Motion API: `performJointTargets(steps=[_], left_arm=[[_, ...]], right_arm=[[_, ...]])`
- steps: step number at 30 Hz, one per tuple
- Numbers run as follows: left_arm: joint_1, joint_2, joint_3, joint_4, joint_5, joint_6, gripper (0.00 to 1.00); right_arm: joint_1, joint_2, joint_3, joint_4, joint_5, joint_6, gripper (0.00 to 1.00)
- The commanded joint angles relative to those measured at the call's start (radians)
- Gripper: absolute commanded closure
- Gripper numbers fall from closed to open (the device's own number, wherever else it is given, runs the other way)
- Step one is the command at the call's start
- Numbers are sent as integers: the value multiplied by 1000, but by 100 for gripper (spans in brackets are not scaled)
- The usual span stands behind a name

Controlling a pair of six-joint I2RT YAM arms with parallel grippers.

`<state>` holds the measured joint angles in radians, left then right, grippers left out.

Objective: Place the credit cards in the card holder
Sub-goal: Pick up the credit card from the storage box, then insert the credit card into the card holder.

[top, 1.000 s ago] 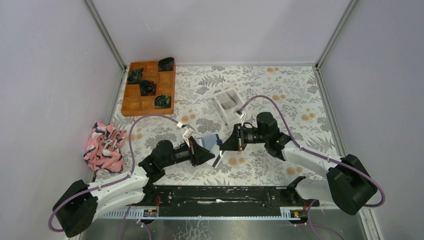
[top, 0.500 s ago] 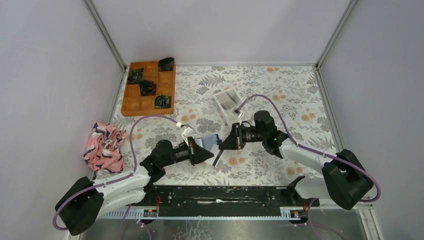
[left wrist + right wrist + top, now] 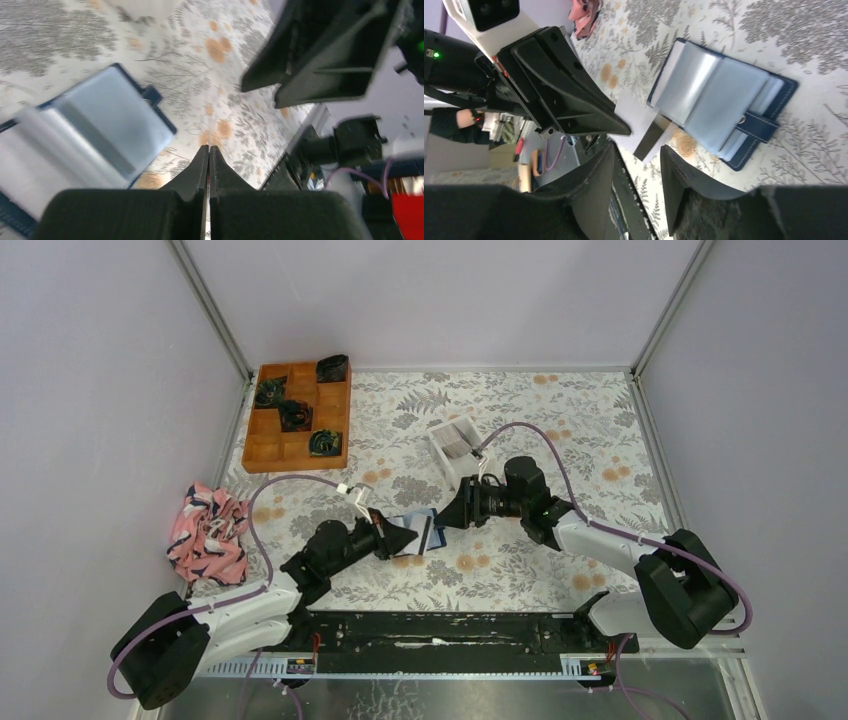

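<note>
The card holder (image 3: 418, 523) lies open on the floral table between both arms, navy outside with pale blue pockets (image 3: 724, 105) (image 3: 100, 125). My left gripper (image 3: 410, 537) (image 3: 208, 147) is shut on a credit card (image 3: 640, 125), white with a dark stripe. The card sticks out past its fingertips beside the holder's near edge. In the left wrist view the card is edge-on and barely shows. My right gripper (image 3: 447, 515) (image 3: 638, 150) is open just right of the card, and nothing is between its fingers. More credit cards stand in the white box (image 3: 455, 445).
An orange wooden compartment tray (image 3: 297, 415) with dark bundles sits at the back left. A pink patterned cloth (image 3: 208, 530) lies at the left edge. The white box stands just behind the right gripper. Grey walls close in the table.
The right gripper held the card a second ago. It has opened, let go and drawn back slightly. The left gripper has shut on the card and now holds it alone.
</note>
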<state>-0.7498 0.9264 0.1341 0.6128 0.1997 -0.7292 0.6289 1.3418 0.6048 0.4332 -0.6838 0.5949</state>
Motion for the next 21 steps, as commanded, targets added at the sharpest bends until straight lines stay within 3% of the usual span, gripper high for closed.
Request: performJointTargets(steps=[1, 5, 9, 21], left_arm=[[15, -3, -11, -82, -282, -90, 100], [15, 2, 11, -198, -430, -200, 100], [14, 27, 44, -282, -490, -263, 100], [15, 53, 64, -354, -534, -374, 100]], right_arm=[[-5, -34, 40, -10, 135, -71, 53], [-2, -29, 48, -54, 221, -113, 54], [9, 6, 63, -87, 268, -140, 59], [67, 142, 113, -105, 348, -149, 78]])
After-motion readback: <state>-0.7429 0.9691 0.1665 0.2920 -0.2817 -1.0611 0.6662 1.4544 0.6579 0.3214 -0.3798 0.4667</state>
